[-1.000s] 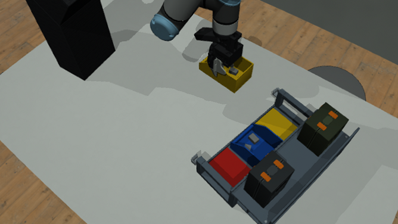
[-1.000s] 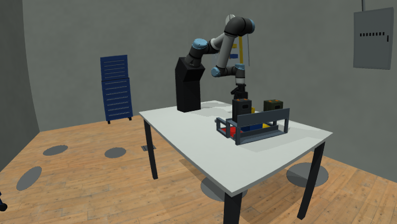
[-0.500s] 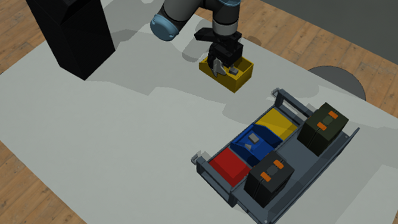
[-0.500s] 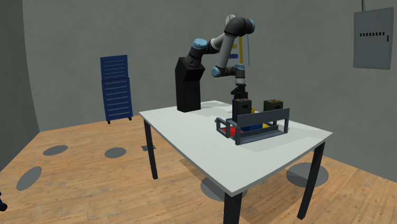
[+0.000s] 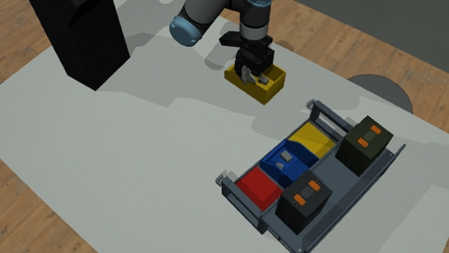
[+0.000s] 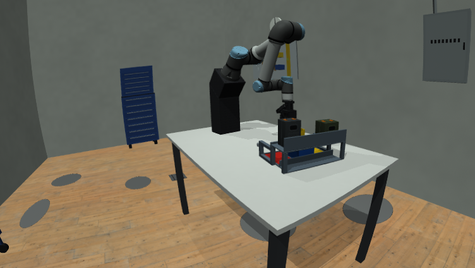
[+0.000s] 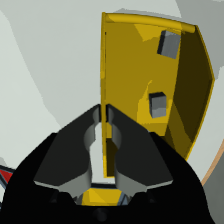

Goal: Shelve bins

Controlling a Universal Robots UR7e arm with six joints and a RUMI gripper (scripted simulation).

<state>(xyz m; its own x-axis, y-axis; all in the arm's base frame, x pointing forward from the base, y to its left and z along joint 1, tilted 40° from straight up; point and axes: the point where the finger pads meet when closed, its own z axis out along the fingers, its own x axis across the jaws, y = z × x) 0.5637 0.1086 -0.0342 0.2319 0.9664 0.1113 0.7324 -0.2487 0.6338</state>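
Observation:
The yellow bin [image 5: 276,90] [image 6: 302,131] [image 7: 130,65] appears to stand upright on the table, with two grey parts in it, seen in the wrist view. My gripper [image 5: 250,81] [image 7: 103,105] is shut on the top of one side wall of it, one fingertip on each side of the thin wall. The blue bin [image 5: 298,172] sits in the middle spot of the shelf [image 5: 332,173] [image 6: 314,141] with grey parts [image 5: 285,156] in it. The yellow mark [image 5: 310,137] and the red mark [image 5: 257,185] on either side of it are bare. No red bin shows.
A dark grey case [image 5: 307,194] [image 6: 289,133] and a green case [image 5: 366,143] [image 6: 326,126] stand on the upper board. Posts and side rails bound the shelf's ends. The black robot pedestal [image 5: 97,52] [image 6: 226,113] stands at the table's far side.

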